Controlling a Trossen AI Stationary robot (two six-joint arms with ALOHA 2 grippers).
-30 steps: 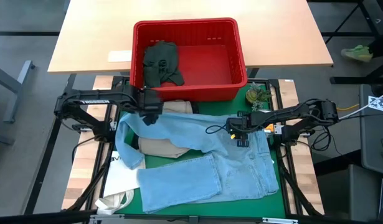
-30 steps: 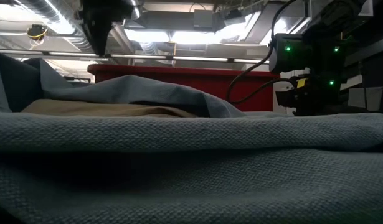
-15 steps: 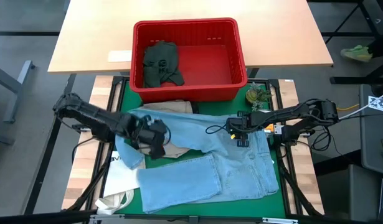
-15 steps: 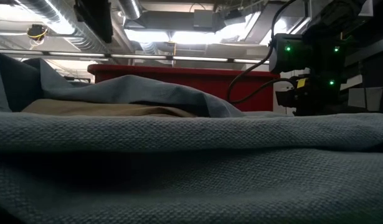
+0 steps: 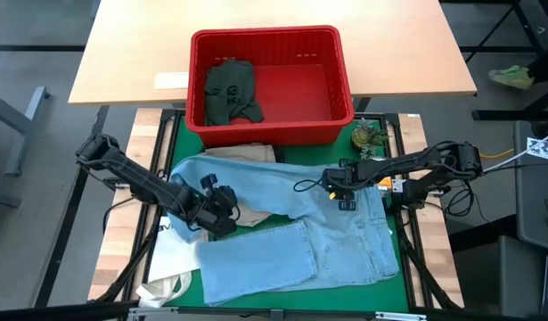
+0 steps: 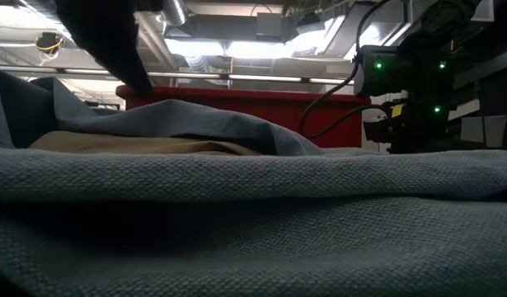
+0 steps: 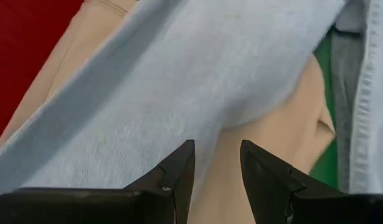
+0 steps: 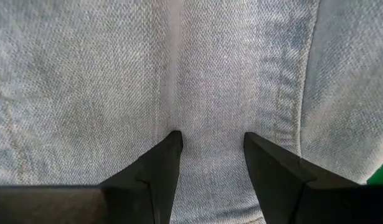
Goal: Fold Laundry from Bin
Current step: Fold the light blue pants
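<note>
Light blue jeans (image 5: pixel 291 232) lie spread on the green mat, over khaki trousers (image 5: pixel 251 212). One jeans leg (image 7: pixel 197 74) runs slanting across the khaki (image 7: pixel 272 130). My left gripper (image 5: pixel 222 203) is open and low over that leg's edge (image 7: pixel 217 158). My right gripper (image 5: pixel 345 194) is open on the jeans' upper part (image 8: pixel 211 146). A dark green piece (image 5: pixel 231 89) lies in the red bin (image 5: pixel 265 33) at the far side. The dark navy jeans and the small light blue cloth do not show. My left gripper stands just over the jeans leg's edge and the khaki; whether its fingers (image 7: pixel 179 168) touch the cloth, I cannot tell. My right gripper points down with its open fingertips (image 8: pixel 169 149) set on the flat denim beside a stitched seam (image 8: pixel 281 93). No cloth is pinched between them.
A white tote bag (image 5: pixel 171 259) lies at the near left, partly under the jeans. A small green object (image 5: pixel 369 136) sits by the bin's near right corner. In the low view the jeans (image 6: pixel 253 223) fill the foreground and the bin (image 6: pixel 237 99) stands behind.
My left gripper has gone from beside the bin's near wall toward the table's near edge and down, over the jeans leg. My right gripper has kept still.
</note>
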